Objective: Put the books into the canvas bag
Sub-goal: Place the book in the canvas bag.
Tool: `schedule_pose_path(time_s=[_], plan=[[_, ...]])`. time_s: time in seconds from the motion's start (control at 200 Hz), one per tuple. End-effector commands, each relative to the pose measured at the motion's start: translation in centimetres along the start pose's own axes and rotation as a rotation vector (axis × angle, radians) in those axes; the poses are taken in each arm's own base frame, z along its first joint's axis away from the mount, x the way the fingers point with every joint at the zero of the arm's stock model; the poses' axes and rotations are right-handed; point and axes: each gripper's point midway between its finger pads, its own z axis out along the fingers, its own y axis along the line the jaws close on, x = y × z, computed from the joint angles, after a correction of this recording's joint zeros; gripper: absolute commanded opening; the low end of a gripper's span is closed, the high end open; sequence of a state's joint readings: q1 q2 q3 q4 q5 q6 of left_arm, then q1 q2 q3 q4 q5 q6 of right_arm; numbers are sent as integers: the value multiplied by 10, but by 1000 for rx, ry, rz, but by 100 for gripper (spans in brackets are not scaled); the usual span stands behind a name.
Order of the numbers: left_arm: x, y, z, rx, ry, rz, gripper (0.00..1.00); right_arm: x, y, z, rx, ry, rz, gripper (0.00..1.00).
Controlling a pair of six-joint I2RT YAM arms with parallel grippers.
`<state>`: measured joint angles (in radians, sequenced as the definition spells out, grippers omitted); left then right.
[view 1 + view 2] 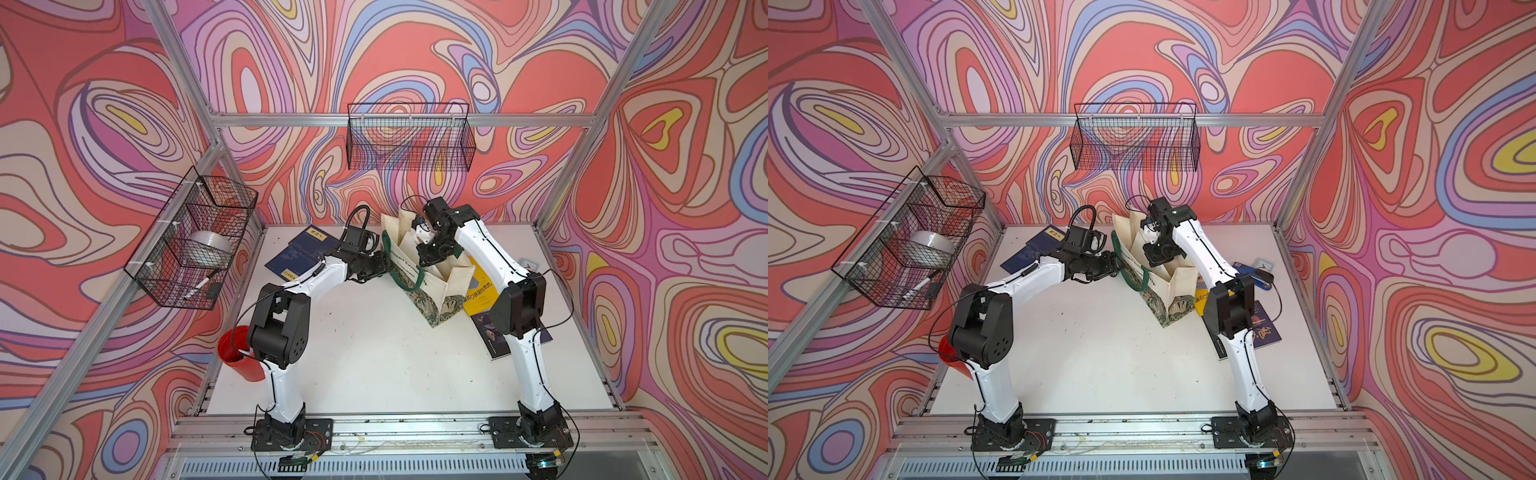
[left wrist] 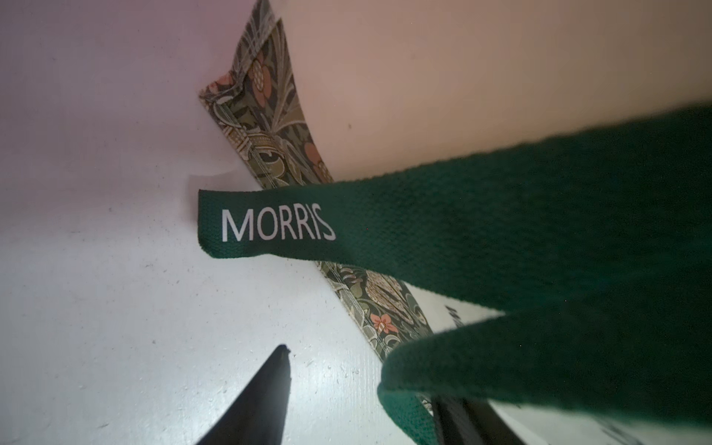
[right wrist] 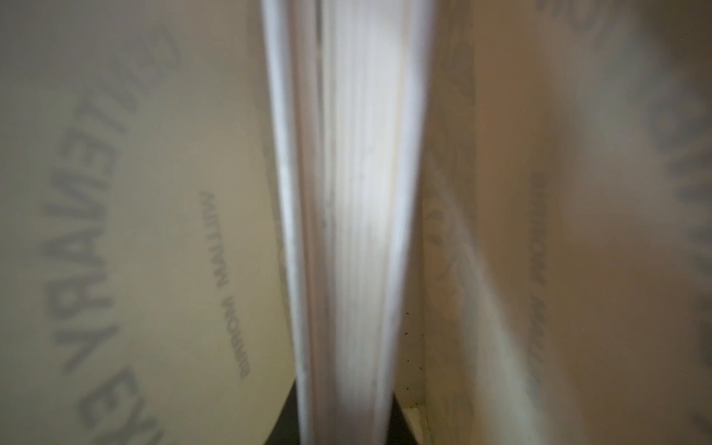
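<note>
the canvas bag [image 1: 455,282] stands near the middle of the counter's [image 1: 374,353] far edge. our right gripper [image 1: 428,259] hangs in its mouth, jaws pressed on both covers of the white book [image 3: 354,231], whose long axis points straight down between the bag's walls, so we judge a plain release comes next. our left gripper [image 1: 380,266], jaws apart, has the green handle [image 2: 501,231] draped across one finger at the bag's left side.

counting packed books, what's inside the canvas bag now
One white book standing upright, held by the right pincer. The canvas bag walls and that book hide anything deeper.
</note>
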<state>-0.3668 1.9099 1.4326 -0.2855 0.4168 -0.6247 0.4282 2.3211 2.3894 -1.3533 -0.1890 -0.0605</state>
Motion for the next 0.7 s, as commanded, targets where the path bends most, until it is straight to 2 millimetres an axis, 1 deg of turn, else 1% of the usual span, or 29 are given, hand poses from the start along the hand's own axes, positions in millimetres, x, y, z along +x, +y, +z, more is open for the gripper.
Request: schedule_pose_path(time_s=[0.0,0.045,0.12,0.185,0.235,0.401,0.546,0.601,0.696], plan=[[0,5,6,0,5,-8,59,-19,12,-24,-28,-96,-22,33],[-1,6,6,-1,4,-10,59,-23,10,-30,-9,-116,-18,40],[-2,6,6,-2,2,-8,59,-28,8,-43,17,-151,-17,50],[-4,7,4,-4,-5,-5,59,-32,6,-54,40,-184,-13,57],[-4,7,3,-10,-7,-2,59,-35,5,-63,54,-209,-14,61],[-5,13,-5,-41,-15,9,60,-41,2,-89,101,-277,-13,64],[-6,20,-18,-85,-30,28,60,-45,-3,-112,151,-336,-3,64],[-6,23,-23,-98,-35,34,61,-48,-1,-121,155,-370,-3,64],[-4,30,-30,-116,-41,31,61,-48,-4,-125,174,-398,0,65]])
